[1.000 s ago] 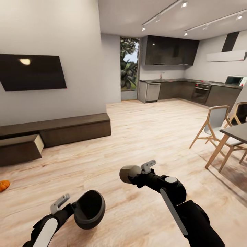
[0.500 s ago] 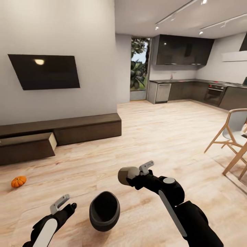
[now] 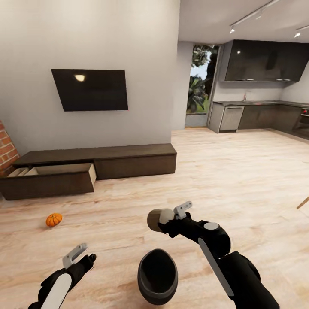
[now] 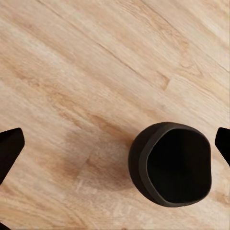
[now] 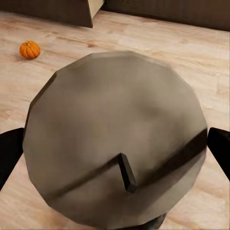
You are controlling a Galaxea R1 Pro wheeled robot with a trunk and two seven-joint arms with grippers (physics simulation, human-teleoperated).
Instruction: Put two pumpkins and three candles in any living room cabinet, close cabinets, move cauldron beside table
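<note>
No brand, label or writing can be read anywhere.

Nearest us, the cauldron point(image 3: 157, 277) stands upright on the wooden floor point(image 3: 240, 180) between our two arms, its dark mouth open upward; our left wrist view looks straight down into it point(image 4: 171, 164).

Our left gripper point(image 3: 79, 256) hangs low beside the cauldron and apart from it, arm bent and forearm angled forward. Its dark fingertips point(image 4: 9, 148) sit at opposite edges of the left wrist view, so it is spread wide with nothing between them.

Our right arm bends at the elbow and reaches forward and inward over the cauldron. Our right gripper point(image 3: 165, 219) clamps a candle point(image 3: 155, 218); in the right wrist view the candle's round end point(image 5: 115, 139) with its short dark wick faces the camera, a dark fingertip at either side.

Farther out, one pumpkin point(image 3: 54, 219) sits on the floor, well apart from both grippers and in front of the cabinet point(image 3: 128, 159); we see it small in the right wrist view too point(image 5: 29, 49).

The cabinet runs along the wall. Its drawer point(image 3: 49, 178) is pulled out, pale inside; the other front is shut. A dark television point(image 3: 91, 89) hangs above, brick point(image 3: 6, 150) edges the far left, and the dark kitchen point(image 3: 262, 92) lies beyond.
</note>
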